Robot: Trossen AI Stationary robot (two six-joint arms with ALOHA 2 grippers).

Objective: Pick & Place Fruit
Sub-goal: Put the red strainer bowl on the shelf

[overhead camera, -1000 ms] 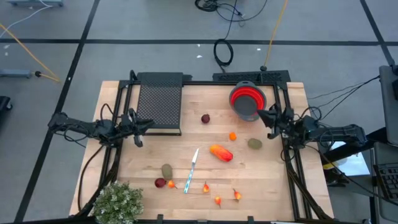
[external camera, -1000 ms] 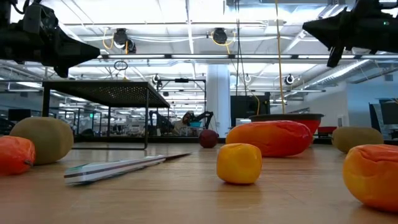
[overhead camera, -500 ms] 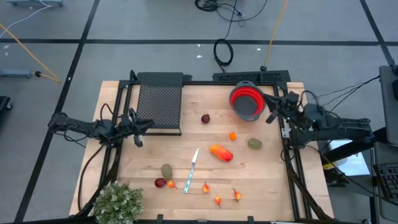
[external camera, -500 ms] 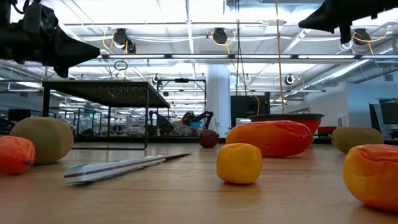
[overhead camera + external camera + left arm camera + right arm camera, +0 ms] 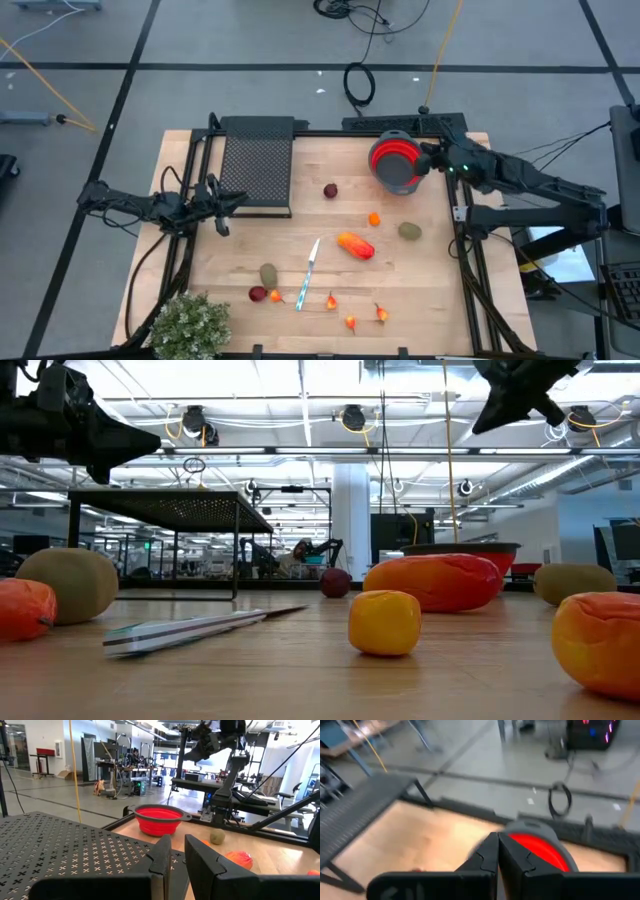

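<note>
The right gripper (image 5: pixel 428 158), fingers together and empty, is held beside the red bowl (image 5: pixel 396 160); the bowl is nearest.

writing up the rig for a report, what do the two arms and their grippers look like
Both arms are dark, near-black, slim and jointed, with thin black cables running along them. The left gripper and right gripper each end in two flat, dark, angular fingers. A small green light glows on the right arm near its wrist. A faint marking, like lettering, can be made out on one finger of the right gripper.
</note>
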